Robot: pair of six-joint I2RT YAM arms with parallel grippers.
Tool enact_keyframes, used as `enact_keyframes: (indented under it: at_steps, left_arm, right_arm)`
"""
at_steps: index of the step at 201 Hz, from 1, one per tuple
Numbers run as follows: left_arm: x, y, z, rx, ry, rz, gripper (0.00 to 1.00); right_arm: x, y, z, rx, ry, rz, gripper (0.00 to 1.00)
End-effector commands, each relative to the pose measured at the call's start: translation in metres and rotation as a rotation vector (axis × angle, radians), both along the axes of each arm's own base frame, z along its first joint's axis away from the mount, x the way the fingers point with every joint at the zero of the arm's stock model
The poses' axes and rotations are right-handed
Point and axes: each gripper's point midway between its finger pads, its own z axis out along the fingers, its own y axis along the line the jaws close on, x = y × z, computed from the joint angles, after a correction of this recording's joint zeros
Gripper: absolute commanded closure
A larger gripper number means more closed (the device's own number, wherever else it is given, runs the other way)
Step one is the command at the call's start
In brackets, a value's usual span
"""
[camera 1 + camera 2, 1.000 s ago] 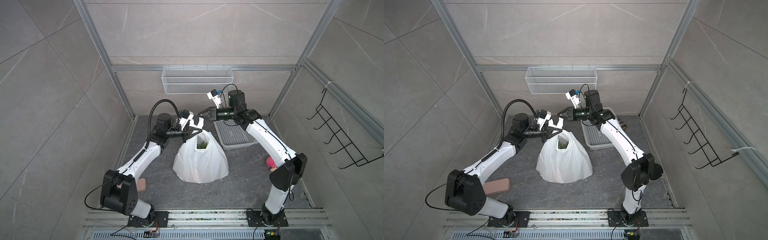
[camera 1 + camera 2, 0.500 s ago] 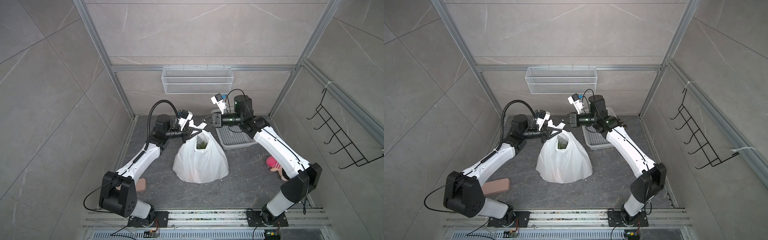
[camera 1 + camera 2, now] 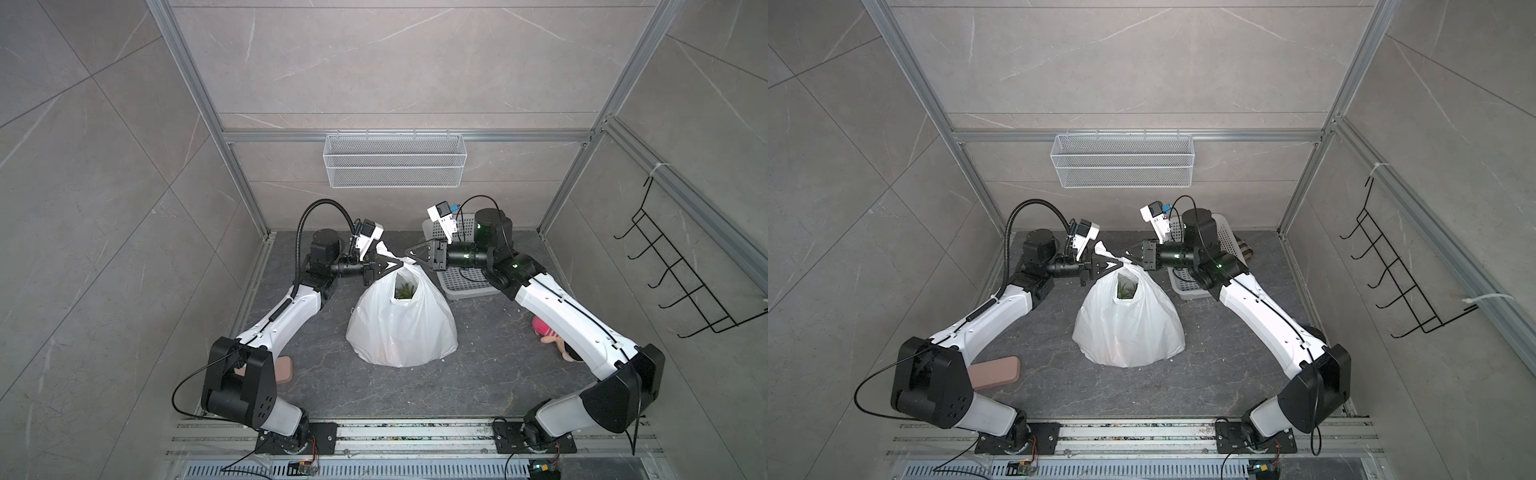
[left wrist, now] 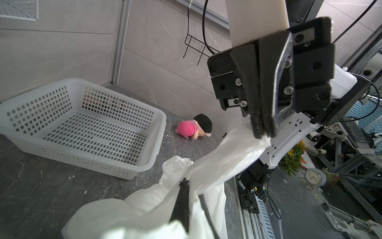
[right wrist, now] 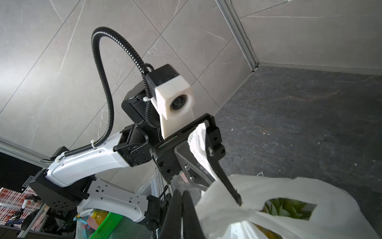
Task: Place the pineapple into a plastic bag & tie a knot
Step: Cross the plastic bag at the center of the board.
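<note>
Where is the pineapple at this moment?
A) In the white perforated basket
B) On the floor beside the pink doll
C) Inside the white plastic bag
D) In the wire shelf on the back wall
C: the pineapple shows its green leaves through the opening under the handles of the plastic bag.

The plastic bag (image 3: 401,332) is hiding most of the pineapple (image 3: 405,292), only green leaves peeking through the handle gap; the tips of the left gripper (image 3: 397,263) and right gripper (image 3: 409,252) are covering where the handles are meeting, so whether they are tied is proving unreadable; the right arm (image 3: 569,320) is covering half of the basket (image 3: 467,291) and the doll (image 3: 540,324); the left arm (image 3: 286,316) is overlapping the tan block (image 3: 284,368); a checked thing (image 3: 1246,251) behind the basket is showing too small to name.
</note>
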Motion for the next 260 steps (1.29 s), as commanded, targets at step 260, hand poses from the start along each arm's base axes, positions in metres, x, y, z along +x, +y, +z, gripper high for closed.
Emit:
enact_keyframes:
  at_steps: [260]
  left_arm:
    - [-0.013,0.003,0.021,-0.033,0.000,-0.076,0.76]
  right_arm:
    - [-0.002,0.021,-0.085,-0.281,-0.546,0.046,1.00]
